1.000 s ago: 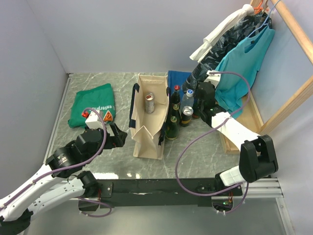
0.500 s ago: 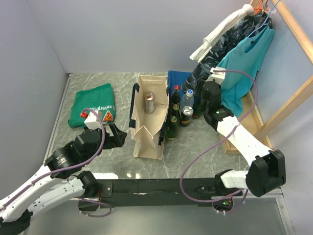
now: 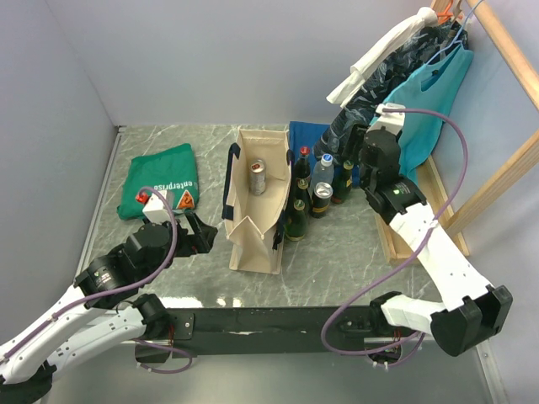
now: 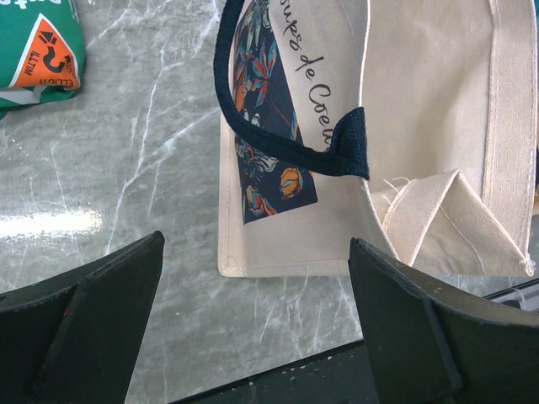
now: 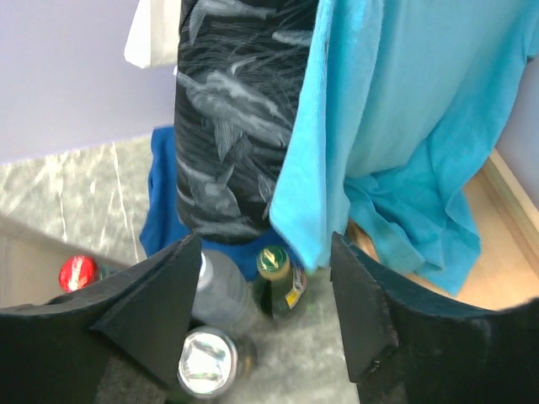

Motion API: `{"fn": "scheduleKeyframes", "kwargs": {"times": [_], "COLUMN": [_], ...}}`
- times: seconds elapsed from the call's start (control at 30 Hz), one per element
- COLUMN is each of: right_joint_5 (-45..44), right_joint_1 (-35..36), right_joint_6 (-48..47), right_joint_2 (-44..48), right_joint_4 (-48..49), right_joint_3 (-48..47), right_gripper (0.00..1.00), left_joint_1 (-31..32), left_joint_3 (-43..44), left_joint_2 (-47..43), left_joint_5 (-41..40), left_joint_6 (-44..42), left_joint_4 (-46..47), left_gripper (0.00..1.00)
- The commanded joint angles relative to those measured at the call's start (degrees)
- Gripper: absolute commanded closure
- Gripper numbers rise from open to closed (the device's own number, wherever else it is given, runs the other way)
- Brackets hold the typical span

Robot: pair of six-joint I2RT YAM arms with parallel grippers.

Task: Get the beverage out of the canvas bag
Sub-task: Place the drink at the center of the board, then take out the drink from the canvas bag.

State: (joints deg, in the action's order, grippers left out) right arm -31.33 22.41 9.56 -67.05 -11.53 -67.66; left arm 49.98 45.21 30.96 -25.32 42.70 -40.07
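The cream canvas bag [image 3: 255, 206] with navy handles stands open mid-table. One beverage can [image 3: 257, 177] stands upright inside it. My left gripper [image 3: 202, 238] is open and empty, raised beside the bag's left side; in the left wrist view the bag's printed side [image 4: 354, 151] and navy handle [image 4: 278, 143] fill the space ahead of the jaws. My right gripper [image 3: 368, 160] is open and empty, raised to the right of the bottles standing outside the bag. In the right wrist view a green-capped bottle [image 5: 280, 282] lies between its jaws, below.
Outside the bag on its right stand dark bottles [image 3: 299, 198], a clear water bottle [image 3: 322, 172] and a can [image 3: 321, 199]. A folded green T-shirt [image 3: 160, 181] lies at left, a blue cloth [image 3: 307, 135] behind. Hanging clothes [image 3: 413, 101] and a wooden rack [image 3: 497, 177] crowd the right.
My right arm has lifted and drawn back to the right, away from the bottles, leaving a green-capped bottle standing there. My left arm has hardly moved.
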Motion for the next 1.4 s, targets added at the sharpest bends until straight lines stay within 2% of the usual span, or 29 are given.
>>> {"fn": "scheduleKeyframes", "kwargs": {"times": [0.0,0.03,0.07,0.1,0.27,0.53,0.8,1.07,1.2,1.37], "right_joint_5": [4.94,6.44,8.2,13.18,25.61,24.39,32.89,35.46,37.57,35.99], "right_joint_1": [0.61,0.61,0.61,0.61,1.66,7.46,14.05,22.14,23.81,25.22], "right_joint_6": [0.37,0.28,0.19,-0.33,-2.61,-5.6,-8.06,-7.89,-8.59,-8.95], "right_joint_2": [2.8,3.23,3.32,3.24,0.43,-2.73,-6.69,-13.63,-17.14,-20.58], "right_joint_4": [-8.24,-8.85,-9.82,-10.52,-17.02,-19.32,-22.66,-25.82,-26.7,-28.19], "right_joint_3": [-3.88,-4.67,-5.2,-5.81,-13.1,-17.77,-22.6,-26.3,-27.35,-28.23], "right_gripper": [0.29,0.29,0.24,0.23,0.22,0.21,0.2,0.2,0.21,0.24], "left_joint_1": [0.3,0.3,0.3,0.3,0.3,0.3,0.3,0.3,0.3,0.3], "left_joint_3": [0.58,0.49,0.49,0.49,0.58,0.4,0.58,0.49,0.49,0.49], "left_joint_2": [-0.02,-0.11,-0.28,-0.46,-0.11,-0.46,0.07,-0.37,-0.29,-0.46], "left_joint_5": [-0.17,-0.17,-0.17,-0.17,-0.25,0.01,-0.43,-0.08,-0.08,-0.34], "left_joint_6": [-0.16,-0.16,-0.16,-0.16,-0.07,-0.34,-0.07,-0.25,-0.25,-0.07], "left_joint_4": [1.4,1.4,1.49,1.58,1.49,1.75,1.4,1.67,1.75,1.49], "left_gripper": [0.04,0.04,0.04,0.04,0.04,0.03,0.04,0.04,0.04,0.04]}}
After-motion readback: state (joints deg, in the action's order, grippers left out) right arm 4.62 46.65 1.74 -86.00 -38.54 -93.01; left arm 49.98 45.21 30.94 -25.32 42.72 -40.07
